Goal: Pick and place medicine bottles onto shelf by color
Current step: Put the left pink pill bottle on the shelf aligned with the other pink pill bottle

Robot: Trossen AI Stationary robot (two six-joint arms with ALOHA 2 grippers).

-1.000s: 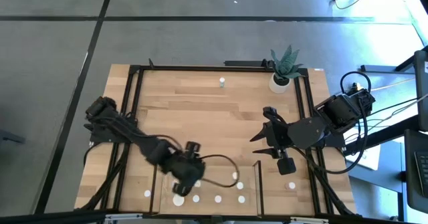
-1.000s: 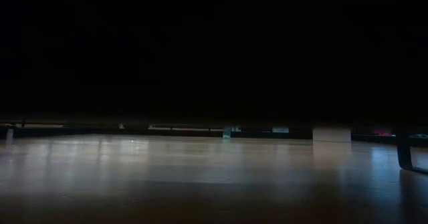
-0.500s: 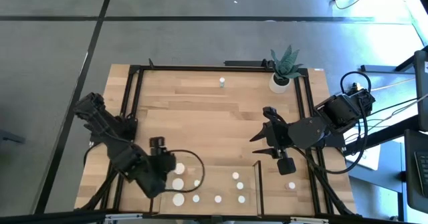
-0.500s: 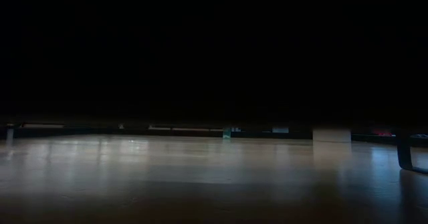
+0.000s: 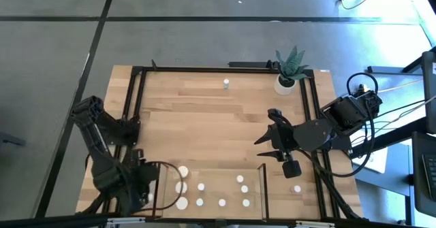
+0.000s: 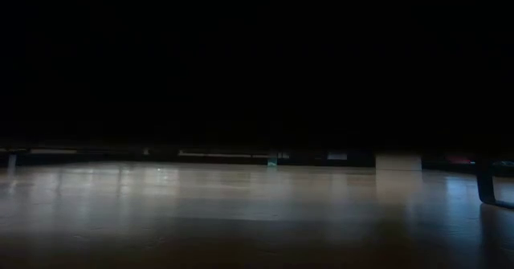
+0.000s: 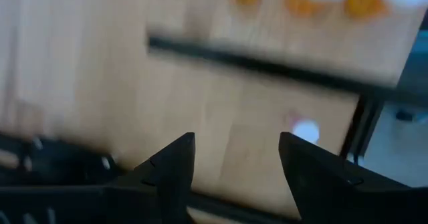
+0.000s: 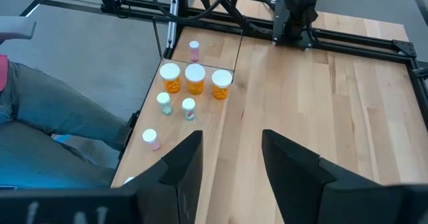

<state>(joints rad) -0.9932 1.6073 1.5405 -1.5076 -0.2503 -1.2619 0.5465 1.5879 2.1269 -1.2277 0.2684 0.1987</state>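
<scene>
- The left pincer (image 5: 139,187) sits at the table's (image 5: 204,119) near left corner, just outside the shelf's (image 5: 214,177) left frame bar; its fingers (image 7: 175,164) stand apart, released, with nothing between them.
- The right pincer (image 5: 269,143) hangs over the middle-right of the table, beside the shelf's right bar, fingers (image 8: 184,160) apart and empty.
- Most medicine bottles (image 5: 182,186) stand on the shelf: three wide amber ones (image 8: 194,78) in a row at its left end, smaller ones spread along it.
- One small bottle (image 5: 297,188) stands on the table right of the shelf, another (image 5: 225,84) near the far edge.
- A potted plant (image 5: 287,71) stands at the far right corner.
</scene>
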